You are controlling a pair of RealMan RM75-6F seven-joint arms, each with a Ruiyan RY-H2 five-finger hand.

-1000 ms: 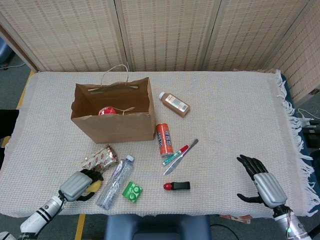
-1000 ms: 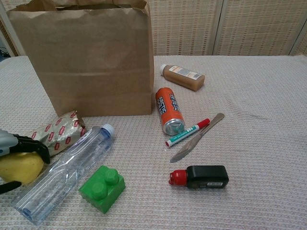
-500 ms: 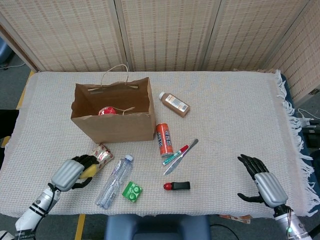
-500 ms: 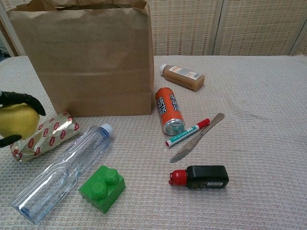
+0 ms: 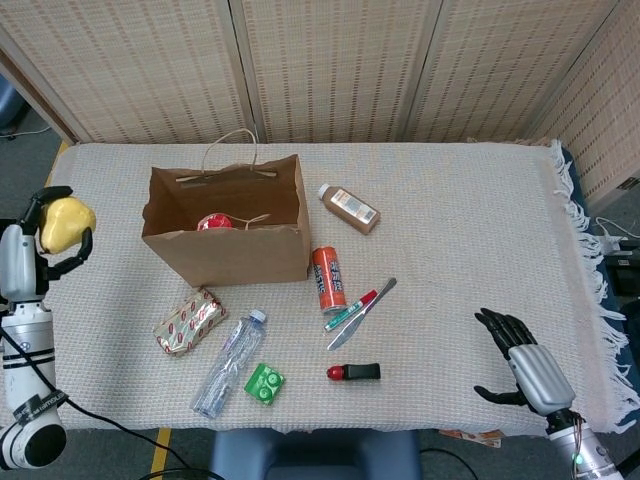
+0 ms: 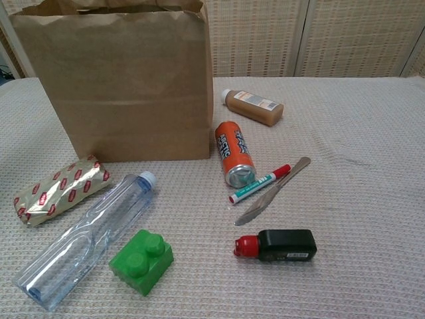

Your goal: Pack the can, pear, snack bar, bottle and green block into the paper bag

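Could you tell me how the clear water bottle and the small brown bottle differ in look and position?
The clear water bottle is see-through, long and looks empty; the brown bottle is shorter, with brown contents and a label. The clear water bottle lies near the front edge beside the green block; the brown bottle lies farther back, right of the paper bag. Both lie on their sides with pale caps.

I see a brown paper bag (image 6: 123, 83), matt and a little creased; the cream woven tablecloth (image 6: 358, 179) looks rough; the clear plastic water bottle (image 6: 86, 239) is glossy; the green plastic building block (image 6: 141, 260) is smooth; the orange metal can (image 6: 234, 154) shines at its rim; the silver metal knife (image 6: 272, 191) is smooth; the crinkled foil snack bar wrapper (image 6: 56, 189) looks shiny.
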